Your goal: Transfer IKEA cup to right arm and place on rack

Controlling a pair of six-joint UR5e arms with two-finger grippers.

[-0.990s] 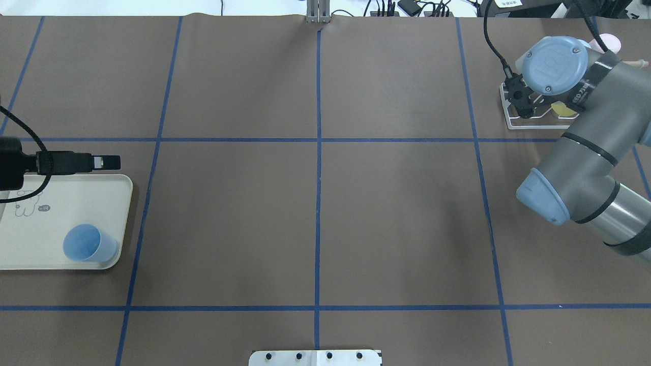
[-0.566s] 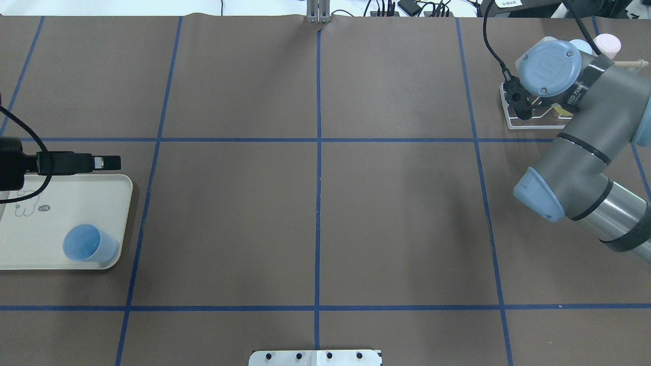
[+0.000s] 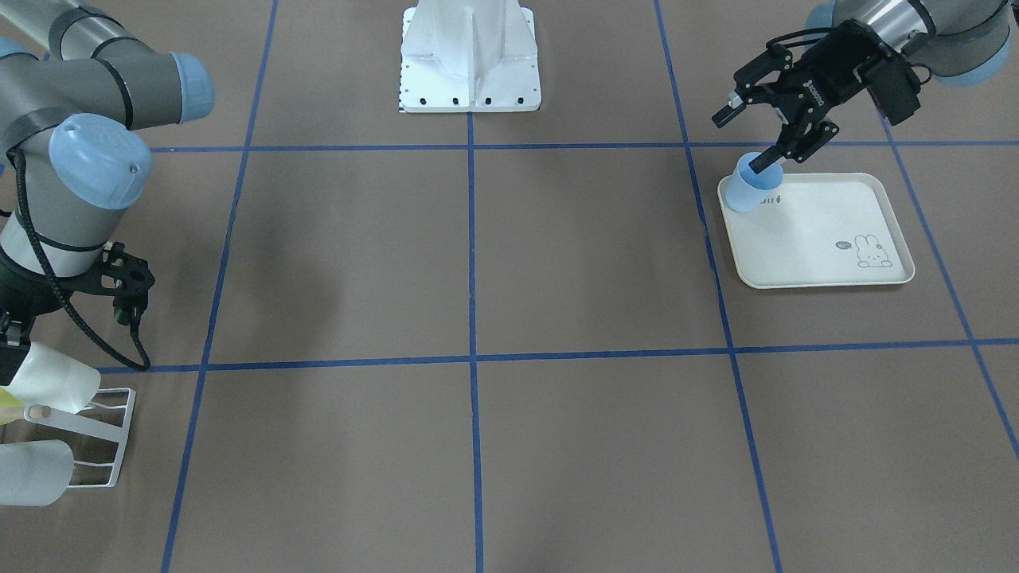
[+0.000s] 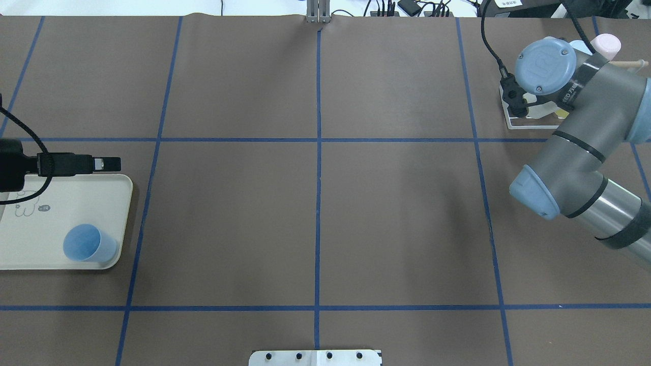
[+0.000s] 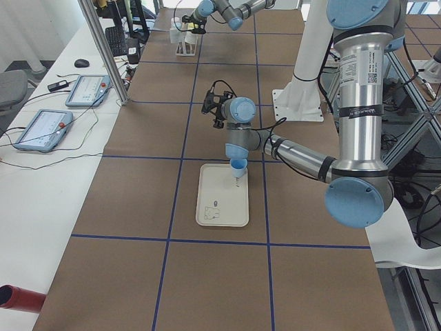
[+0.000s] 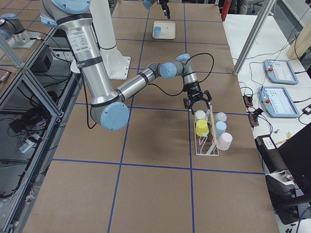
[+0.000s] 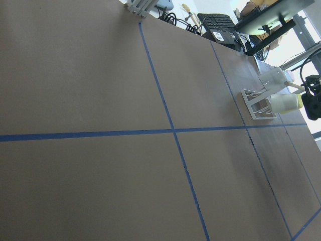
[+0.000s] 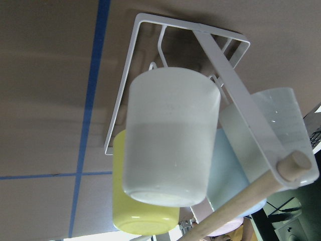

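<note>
Left claw spreads wide high and off to the side of the pale-blue plastic cup, right claw wide over the white wire rack.

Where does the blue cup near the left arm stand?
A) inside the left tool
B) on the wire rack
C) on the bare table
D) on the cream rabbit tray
D: the blue cup stands upright in a corner of the cream rabbit tray.
</note>
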